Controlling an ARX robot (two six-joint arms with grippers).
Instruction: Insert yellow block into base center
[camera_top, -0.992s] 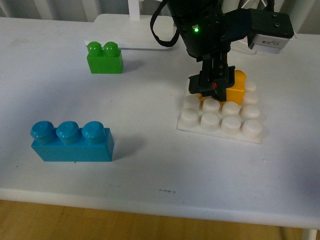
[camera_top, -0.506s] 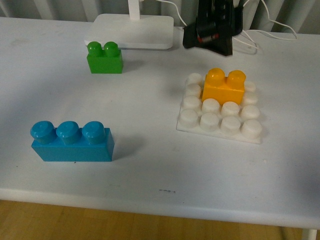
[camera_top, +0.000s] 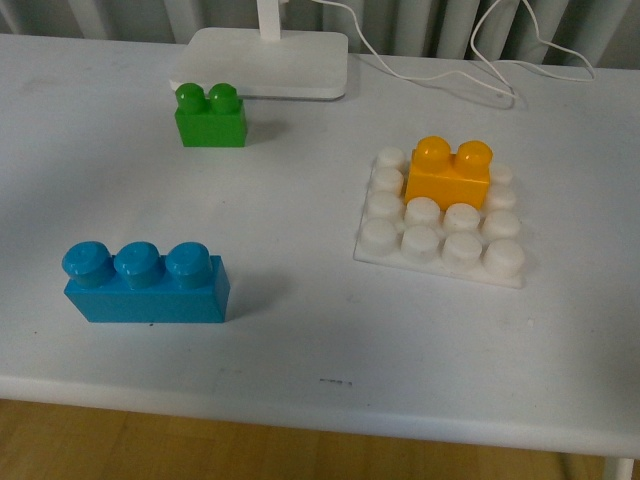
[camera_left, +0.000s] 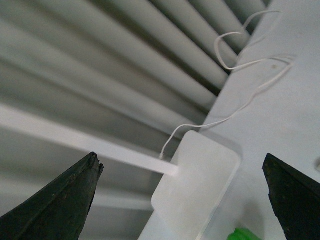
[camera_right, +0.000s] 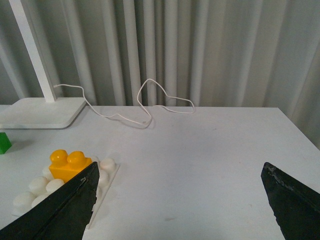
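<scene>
Front view: no arm or gripper in sight. Yellow block (camera_top: 449, 173) seated upright on the base (camera_top: 441, 219), over the studs of the middle columns toward the far rows, two studs up. Bare white studs along the near rows and at both sides of the block. Base flat on the white table (camera_top: 300, 340). Green brick (camera_top: 210, 115) well apart on the far left, just in front of the lamp foot (camera_top: 262, 62). Blue brick (camera_top: 145, 283) alone at the near left. White cable (camera_top: 450, 70) looping along the far edge.

Left wrist view: left gripper (camera_left: 182, 200) spread wide, both dark fingertips at the frame's edges, nothing between them. Beyond the open gap, the lamp foot (camera_left: 195, 187) with its thin stem and the cable (camera_left: 240, 85); a sliver of the green brick (camera_left: 242, 234) just past it.

Right wrist view: right gripper (camera_right: 180, 200) likewise wide apart, holding nothing. Yellow block (camera_right: 69, 165) on the base (camera_right: 107, 172) ahead of the gripper, close beside one fingertip (camera_right: 70, 205), clear of it. Lamp foot (camera_right: 40, 112) and cable (camera_right: 145, 107) farther off, before the grey curtain (camera_right: 200, 50).
</scene>
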